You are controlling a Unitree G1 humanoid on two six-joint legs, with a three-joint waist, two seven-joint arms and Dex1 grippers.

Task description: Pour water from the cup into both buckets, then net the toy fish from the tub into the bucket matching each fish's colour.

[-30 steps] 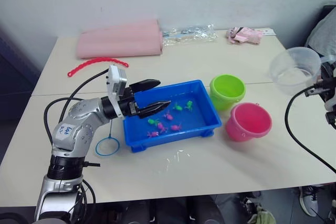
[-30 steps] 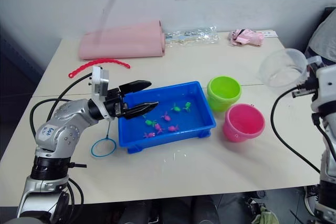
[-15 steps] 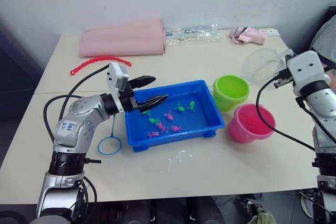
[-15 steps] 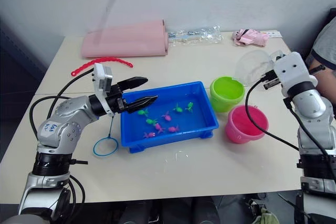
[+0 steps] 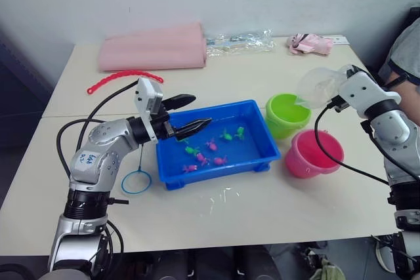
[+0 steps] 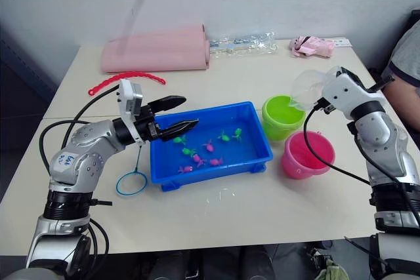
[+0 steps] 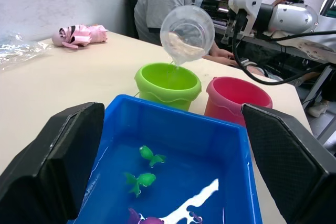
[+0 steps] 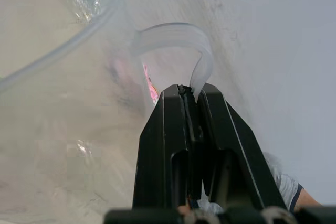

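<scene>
My right gripper (image 8: 190, 95) is clamped on the cup (image 7: 187, 34) handle, tilting its lip over the green bucket (image 5: 287, 113) to pour. My left gripper (image 5: 187, 115), fingers apart, hovers over the tub (image 5: 261, 155).

Count on the table (image 5: 275, 211): 1 blue tub (image 5: 262, 162), 2 buckets (1 lime green bucket (image 5: 287, 113), 1 pink bucket (image 5: 313, 152)), 1 clear cup (image 5: 318, 86), 1 net (image 5: 136, 181). Inside the tub: 4 green fish (image 5: 225, 134) and 4 pink fish (image 5: 220, 159), 8 total; one green fish at the tub's left end is partly hidden, so that tally is less certain. Other items across the upper frame: 1 pink foam roll (image 5: 152, 47), 1 red beaded strip (image 5: 121, 79), 1 clear plastic bag (image 5: 239, 40), 1 small pink bundle (image 5: 307, 43).
</scene>
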